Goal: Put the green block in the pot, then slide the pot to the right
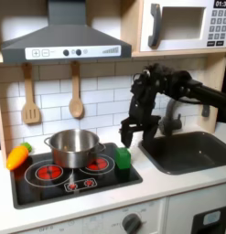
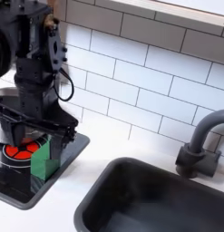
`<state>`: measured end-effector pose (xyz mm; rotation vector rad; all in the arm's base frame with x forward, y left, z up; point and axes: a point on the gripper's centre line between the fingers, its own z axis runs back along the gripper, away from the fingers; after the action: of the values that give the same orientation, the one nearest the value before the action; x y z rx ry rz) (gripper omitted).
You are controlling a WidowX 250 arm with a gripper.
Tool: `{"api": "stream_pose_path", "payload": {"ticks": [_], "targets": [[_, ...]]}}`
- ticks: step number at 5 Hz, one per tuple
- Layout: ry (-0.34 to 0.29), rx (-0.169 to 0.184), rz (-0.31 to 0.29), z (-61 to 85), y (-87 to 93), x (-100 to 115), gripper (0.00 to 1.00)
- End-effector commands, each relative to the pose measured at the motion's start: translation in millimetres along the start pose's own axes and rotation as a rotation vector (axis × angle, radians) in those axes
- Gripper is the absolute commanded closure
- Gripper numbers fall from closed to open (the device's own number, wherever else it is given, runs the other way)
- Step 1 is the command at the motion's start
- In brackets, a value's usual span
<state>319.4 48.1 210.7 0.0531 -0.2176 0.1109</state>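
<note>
Pot (image 1: 73, 146): round shiny metal, stands on the stovetop (image 1: 50, 189) at the back, between the left and right burners, at about 1 o'clock from the red front-left burner (image 1: 48, 171). What shows of its inside past the rim looks bare metal; the bottom is hidden from this angle.
Sink (image 1: 192, 152): dark grey basin in the white counter, at 3 o'clock from the stovetop in the first exterior view. No object visible in it in both exterior views (image 2: 168, 204).
Green block (image 1: 123, 158): sits on the stovetop at the front-right burner, at 4 o'clock from the pot and just beside it, outside the pot. In the second exterior view it stands upright beside the red ring (image 2: 43, 154).
Gripper (image 1: 127, 133): points down, above and to the right of the block, at its 1 o'clock. In the second exterior view the black fingers (image 2: 66, 134) hang just over the block's top edge (image 2: 36, 134).
Gripper state: jaws parted about a block's width; nothing held between them. Cannot tell whether the fingertips touch the block.
Carrot (image 1: 17, 155): orange toy with green top, lying tilted at the stovetop's left edge, at 9 o'clock from the pot, apart from it.
Wall items: wooden spatula (image 1: 30, 102) and wooden spoon (image 1: 76, 96) hang on the tiled wall above the pot.
Faucet (image 2: 199, 145): grey, curved, behind the sink.
</note>
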Motion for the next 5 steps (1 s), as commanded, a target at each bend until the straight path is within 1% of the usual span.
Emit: {"api": "stream_pose_path", "payload": {"ticks": [1, 2, 3, 4, 5], "targets": [[0.002, -0.007, -0.011, -18.4, 2.9, 23.3, 0.0], [0.026, 0.0, -0.043, -32.0, 2.1, 26.0, 0.0], [0.041, 0.003, -0.032, -42.4, 4.5, 23.4, 0.0], [0.036, -0.009, -0.023, -44.6, 5.4, 26.7, 0.0], [0.053, -0.017, -0.04, -52.7, 0.8, 30.9, 0.0]]}}
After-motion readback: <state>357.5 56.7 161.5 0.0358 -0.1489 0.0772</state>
